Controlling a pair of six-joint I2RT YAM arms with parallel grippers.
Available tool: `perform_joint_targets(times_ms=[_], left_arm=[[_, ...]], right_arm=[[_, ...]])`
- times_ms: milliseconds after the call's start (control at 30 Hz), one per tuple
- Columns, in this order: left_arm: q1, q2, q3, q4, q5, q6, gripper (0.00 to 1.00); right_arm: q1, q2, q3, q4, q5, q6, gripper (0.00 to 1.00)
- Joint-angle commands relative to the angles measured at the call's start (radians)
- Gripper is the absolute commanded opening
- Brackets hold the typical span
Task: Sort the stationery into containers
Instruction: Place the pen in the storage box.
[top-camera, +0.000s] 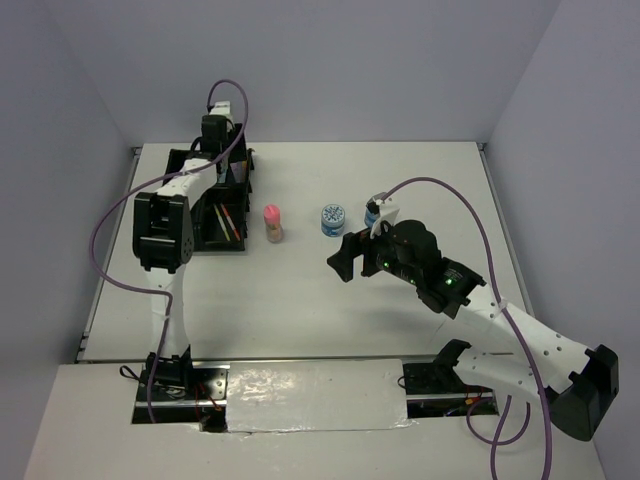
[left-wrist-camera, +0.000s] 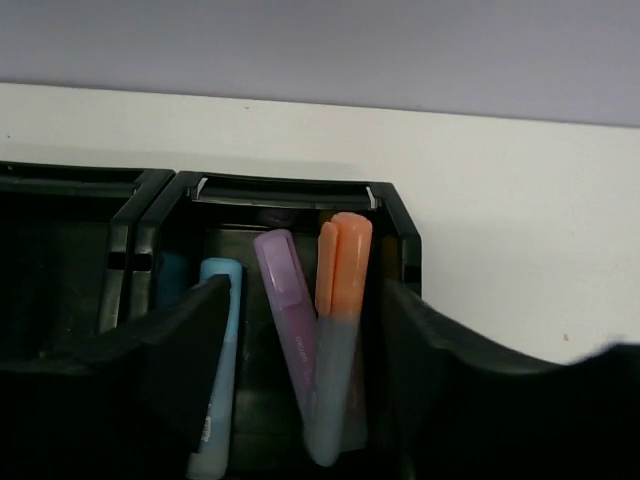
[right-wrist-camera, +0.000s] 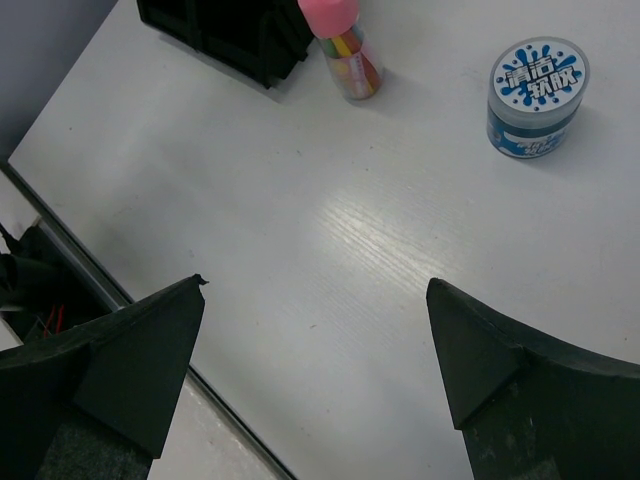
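The left gripper (left-wrist-camera: 306, 300) is open, with its two black fingers (left-wrist-camera: 190, 370) standing on both sides of the markers in a far compartment of the black tray (left-wrist-camera: 280, 188), and it grips none of them. Between the fingers are a light-blue marker (left-wrist-camera: 218, 360), a lilac marker (left-wrist-camera: 285, 310) with its top leaning left, and orange markers (left-wrist-camera: 345, 290). Their lower ends are close to the picture edge. A darker blue thing behind the left finger is hard to make out. In the top view the left arm is stretched far forward over the tray and covers much of it, and only the thin pens (top-camera: 228, 222) show in a nearer compartment. The right gripper (right-wrist-camera: 315, 283) is also open and holds nothing, hanging above the white table (right-wrist-camera: 300, 200) on a bent arm. Beyond it stand a blue tin (right-wrist-camera: 538, 95) and a pink-capped tube (right-wrist-camera: 345, 45), well apart. The tube is near the tray and its cap is cut by the frame. The right wrist half hides a second tin (top-camera: 372, 215). Wide table surface lies between the right gripper and these things.
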Motion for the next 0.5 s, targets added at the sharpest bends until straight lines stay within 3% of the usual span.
perform_joint_targets(times_ms=[0,100,300,400,467], left_arm=[[0.008,-0.043,0.007,0.064,0.0,-0.052,0.77],[0.008,-0.121,0.001,0.064,0.013,-0.072,0.97],[0.008,-0.35,-0.046,0.043,-0.064,-0.141,0.99],[0.008,-0.48,-0.086,-0.051,-0.063,-0.237,0.99],[0.002,-0.61,-0.206,-0.097,-0.037,-0.29,0.99]], right_arm=[[-0.007,-0.009,0.006,0.044,0.01,-0.015,1.0],[-0.005,-0.001,0.01,0.041,0.01,-0.017,1.0],[-0.005,-0.012,-0.003,0.056,0.025,-0.025,1.0],[-0.013,-0.006,-0.025,0.084,0.033,-0.026,1.0],[-0.019,0.0,-0.02,0.075,0.039,-0.017,1.0]])
